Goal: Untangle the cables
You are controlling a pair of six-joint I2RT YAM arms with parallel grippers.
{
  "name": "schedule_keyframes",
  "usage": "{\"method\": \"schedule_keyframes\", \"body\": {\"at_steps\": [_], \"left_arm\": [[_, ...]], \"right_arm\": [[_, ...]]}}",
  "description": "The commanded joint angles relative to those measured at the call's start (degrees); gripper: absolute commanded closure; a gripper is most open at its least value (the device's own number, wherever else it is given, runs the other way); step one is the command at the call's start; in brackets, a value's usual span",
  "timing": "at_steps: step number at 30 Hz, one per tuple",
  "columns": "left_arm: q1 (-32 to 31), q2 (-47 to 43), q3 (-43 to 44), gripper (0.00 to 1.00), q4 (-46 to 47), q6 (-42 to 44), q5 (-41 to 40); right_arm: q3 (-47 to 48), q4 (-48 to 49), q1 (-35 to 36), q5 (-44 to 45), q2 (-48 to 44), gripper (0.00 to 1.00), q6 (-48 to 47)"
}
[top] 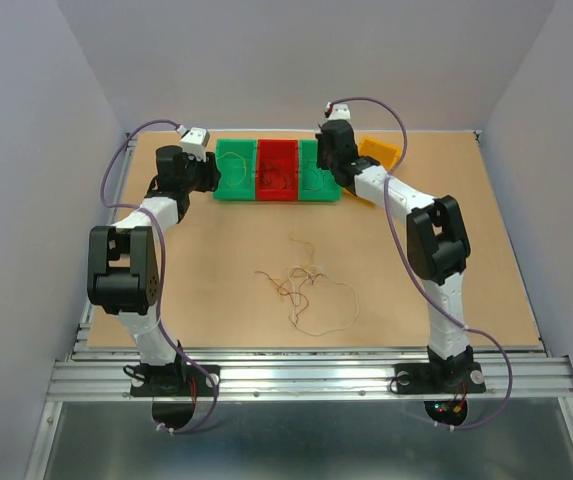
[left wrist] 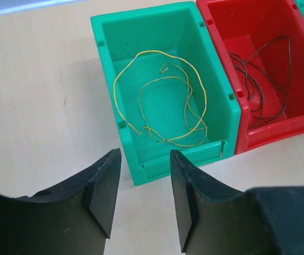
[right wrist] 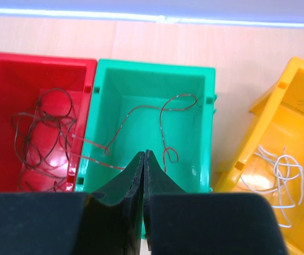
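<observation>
Partly there: sorted wires (right wrist: 41, 130) lie in bins (left wrist: 141, 16); loose tangle (top: 301, 283) left on table (top: 206, 270). My left claw (left wrist: 144, 162) half-open, empty; right claw (right wrist: 145, 155) pinched closed, apparently empty.

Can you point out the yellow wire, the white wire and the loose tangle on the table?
yellow wire (left wrist: 157, 51): left wrist view, on the top arc of its loop.
white wire (right wrist: 283, 159): right wrist view, on an upper strand of its loops.
tangle of cables (top: 296, 280): top external view, on its knotted middle.

Left arm (top: 121, 265): white links, black joint housings.
Right arm (top: 436, 240): same white and black.
Cables (top: 371, 99): purple, looping alongside each arm.
Fingers (left wrist: 101, 186): black, wedge-shaped.
</observation>
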Motion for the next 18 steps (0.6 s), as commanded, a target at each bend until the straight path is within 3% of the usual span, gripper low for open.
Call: {"method": "schedule_keyframes", "body": {"at_steps": [1, 18], "left_arm": [[0.11, -3.54, -0.99, 0.48, 2.50, -0.34, -0.31], [0.11, -3.72, -0.90, 0.48, 2.59, -0.16, -0.13]], "right_arm": [[-3.31, 7.88, -0.09, -6.65, -2.63, 0.96, -1.49], [2.93, 9.66, 0.53, -13.44, 4.57, 0.96, -1.05]]}}
